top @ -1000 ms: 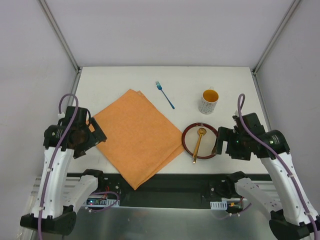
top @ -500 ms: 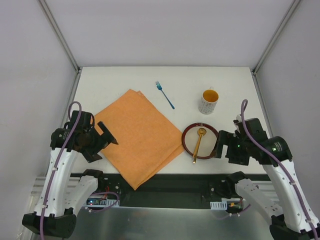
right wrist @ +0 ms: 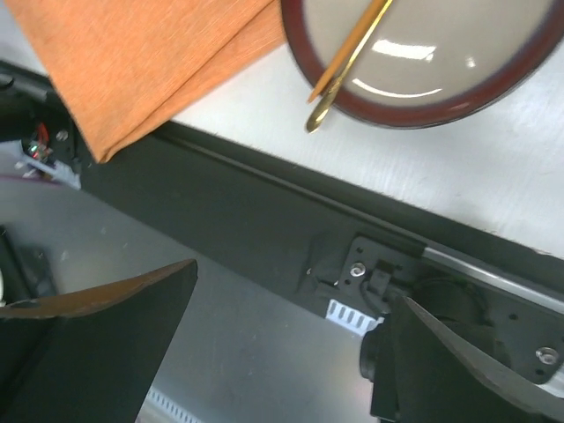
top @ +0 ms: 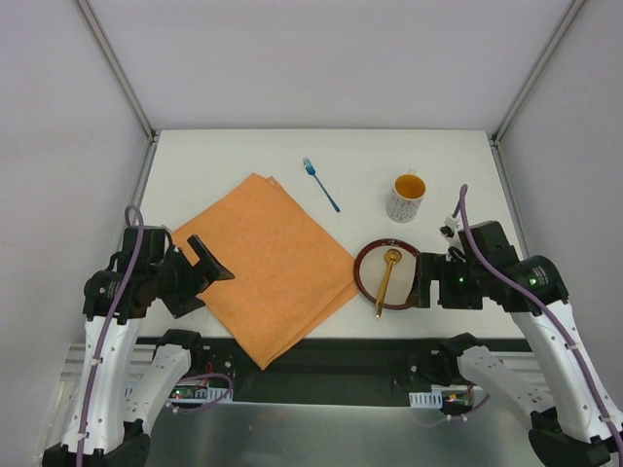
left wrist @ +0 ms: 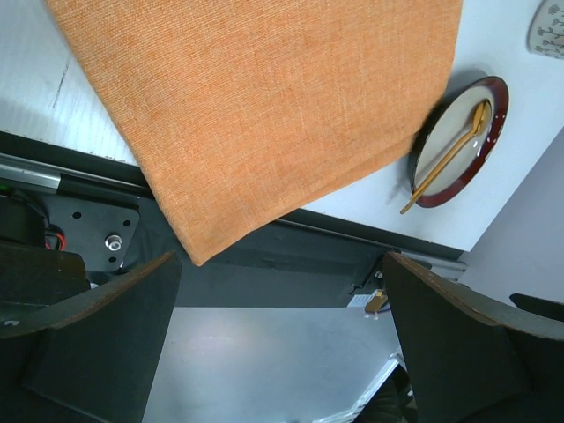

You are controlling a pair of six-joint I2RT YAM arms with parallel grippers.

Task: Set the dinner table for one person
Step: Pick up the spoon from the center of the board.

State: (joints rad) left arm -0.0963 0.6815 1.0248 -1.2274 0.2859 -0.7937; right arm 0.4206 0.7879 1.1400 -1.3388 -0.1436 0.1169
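The white dinner table (top: 214,165) holds an orange cloth placemat (top: 268,263), lying askew, with its near corner hanging over the front edge. A dark-rimmed plate (top: 362,265) at the mat's right corner carries a gold spoon (top: 386,280). A blue fork (top: 321,185) and a patterned mug (top: 407,197) lie further back. My left gripper (top: 207,282) is open and empty at the mat's left edge. My right gripper (top: 421,284) is open and empty just right of the plate. The left wrist view shows the mat (left wrist: 264,97), plate (left wrist: 493,115) and spoon (left wrist: 445,159).
Grey frame posts (top: 117,68) rise from the back corners, with white walls all round. The black front rail (right wrist: 291,220) and arm mounts run under the table's near edge. The right wrist view shows the plate's rim (right wrist: 414,113), the spoon (right wrist: 348,53) and the mat's corner (right wrist: 150,62).
My left gripper has swung from the table's left edge towards the mat. My right gripper has turned a little but barely shifted. Nothing on the table has moved.
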